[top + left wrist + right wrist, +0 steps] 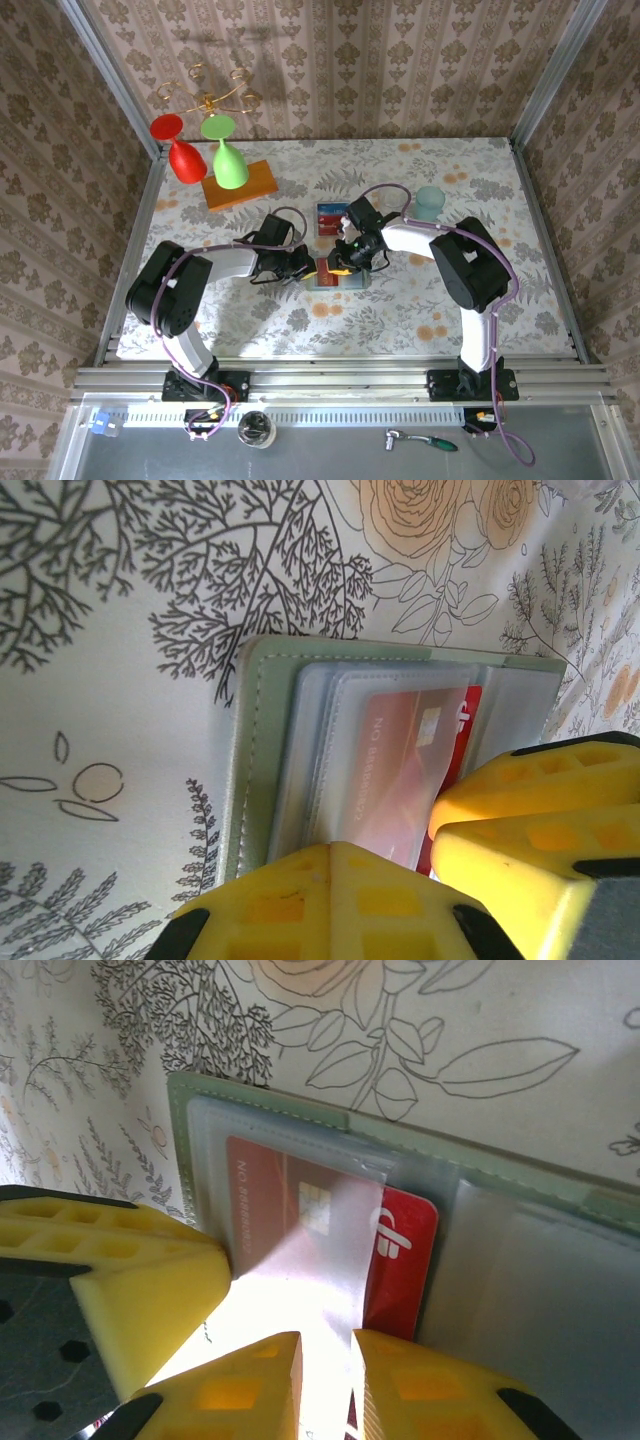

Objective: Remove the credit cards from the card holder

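Red card (330, 1230) is sitting half out of the open holder (300, 1120) at mid-frame on the surface, long axis running front to back. My right claw (325, 1380) is partly open just below it; my left claw (430, 855) is pinning the holder, grip unclear.

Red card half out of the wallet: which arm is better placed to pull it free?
Probably the right. Its tool straddles the exposed edge of the red card, which sticks out of the clear sleeve. The left tool sits over the card holder's pocket side, better suited to pinning it.
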### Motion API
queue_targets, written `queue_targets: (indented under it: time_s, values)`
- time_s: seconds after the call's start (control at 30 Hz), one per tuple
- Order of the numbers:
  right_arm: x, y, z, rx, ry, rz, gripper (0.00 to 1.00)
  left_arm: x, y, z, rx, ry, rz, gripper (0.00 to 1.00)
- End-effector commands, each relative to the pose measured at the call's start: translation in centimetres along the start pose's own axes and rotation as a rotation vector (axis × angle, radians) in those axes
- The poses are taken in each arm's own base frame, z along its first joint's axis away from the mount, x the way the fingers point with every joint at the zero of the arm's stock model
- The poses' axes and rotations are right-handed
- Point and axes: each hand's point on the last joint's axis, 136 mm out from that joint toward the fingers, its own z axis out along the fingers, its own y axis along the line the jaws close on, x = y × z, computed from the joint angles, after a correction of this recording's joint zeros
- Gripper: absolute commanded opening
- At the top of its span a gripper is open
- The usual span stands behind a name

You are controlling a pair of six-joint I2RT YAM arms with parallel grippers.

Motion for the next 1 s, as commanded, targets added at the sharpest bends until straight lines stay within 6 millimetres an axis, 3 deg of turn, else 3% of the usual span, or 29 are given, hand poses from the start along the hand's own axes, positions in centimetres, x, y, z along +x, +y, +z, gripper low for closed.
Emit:
queue_targets:
  time_s: [0.0, 0.57, 0.97]
  values:
    - [0.5, -1.4, 0.1, 0.079, 0.017, 0.013, 0.22, 0.9, 2.0, 0.5, -0.072, 0.039, -0.024, 0.0]
    - [0.1, -1.2, -1.1, 0.116, -0.006, -0.026, 0.23, 0.7, 1.8, 0.5, -0.074, 0.039, -0.019, 0.0]
    - [-0.2, -0.5, -2.1, 0.111, -0.035, -0.042, 0.23, 0.0, 0.7, -0.2, -0.06, 0.029, 0.008, 0.0]
